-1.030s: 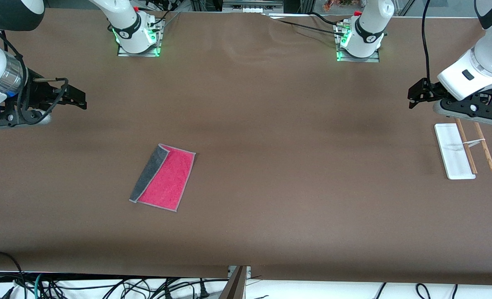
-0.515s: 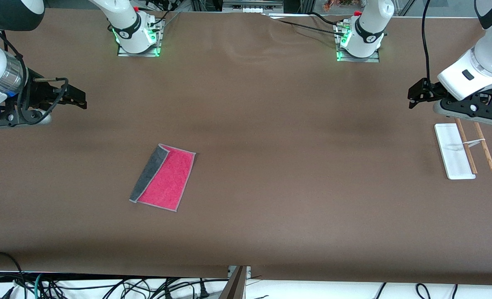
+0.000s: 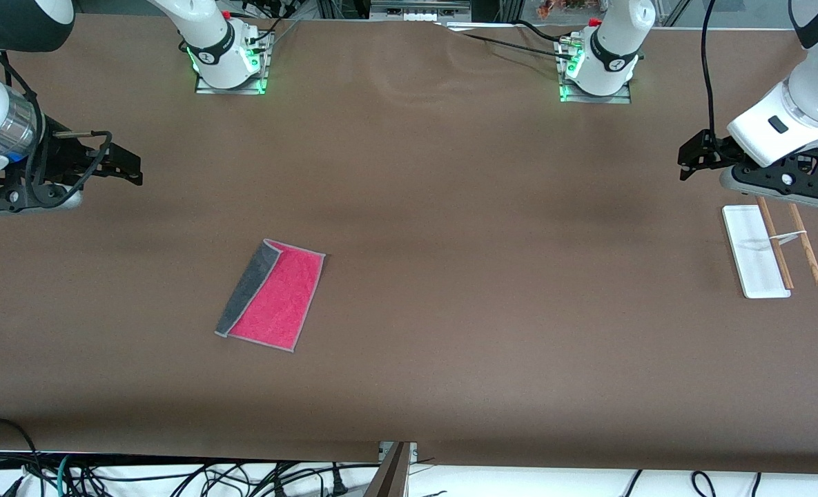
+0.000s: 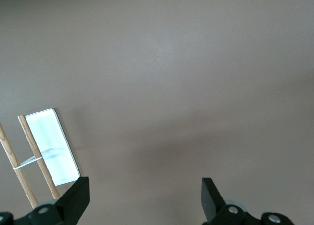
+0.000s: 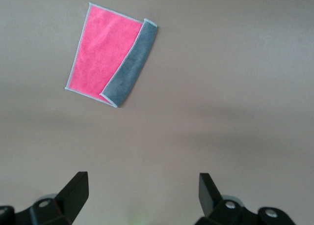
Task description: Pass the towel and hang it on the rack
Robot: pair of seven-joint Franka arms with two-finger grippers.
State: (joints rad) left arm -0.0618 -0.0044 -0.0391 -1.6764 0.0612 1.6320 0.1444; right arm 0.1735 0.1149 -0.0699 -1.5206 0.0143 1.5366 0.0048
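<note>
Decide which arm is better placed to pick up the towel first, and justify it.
The right arm. Its end effector, open, hangs at the towel's end of the table. The left end effector, also open, is beside the rack, suiting it to receive and hang.

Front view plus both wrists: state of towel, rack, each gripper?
towel: flat on the table toward the right arm's end, one long edge folded over showing grey, ungrasped.
rack: on the table toward the left arm's end, nothing on it.
left gripper: open, over bare table beside the rack.
right gripper: open, holding nothing.
</note>
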